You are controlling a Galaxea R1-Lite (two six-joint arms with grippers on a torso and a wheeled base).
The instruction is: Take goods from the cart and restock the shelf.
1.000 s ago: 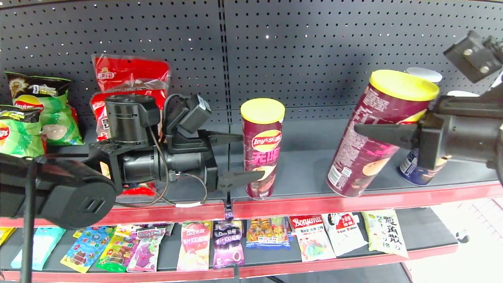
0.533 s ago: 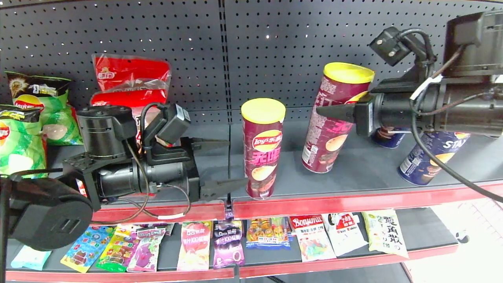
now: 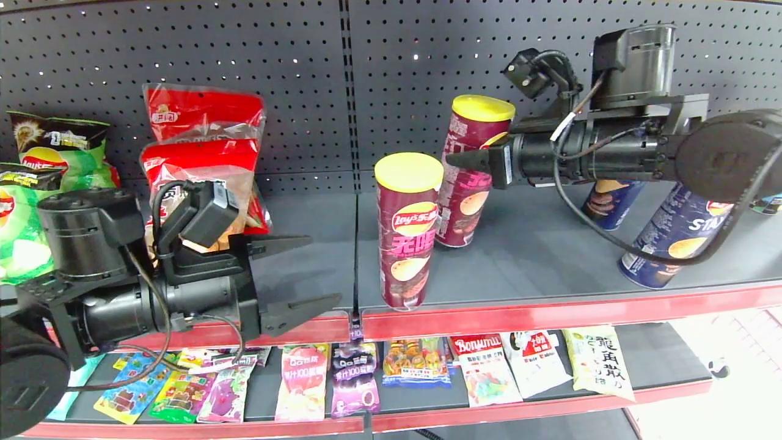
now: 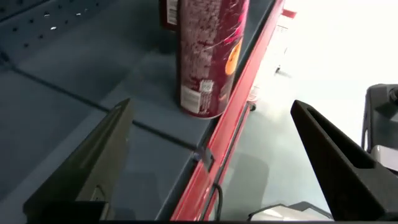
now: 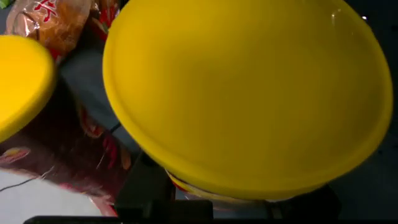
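**Two yellow-lidded chip tubes**

The tilted canister point(image 3: 465, 201), maroon, leans toward the back panel, gripped near its top by the right end effector point(image 3: 471, 156). Just before it, the upright canister point(image 3: 408, 238) stands near the red front edge of the shelf point(image 3: 550, 256).

Left pincer point(image 3: 324, 269) gapes wide, arm level. Right pincer point(image 3: 467, 157) clamps a tilted can point(image 3: 467, 208), arm stretched level.

two maroon chip cans point(image 3: 408, 232), two blue cans point(image 3: 672, 238), two red snack bags point(image 3: 201, 116), two green chip bags point(image 3: 85, 177)

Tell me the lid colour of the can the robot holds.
Yellow lid, best seen in the right wrist view.
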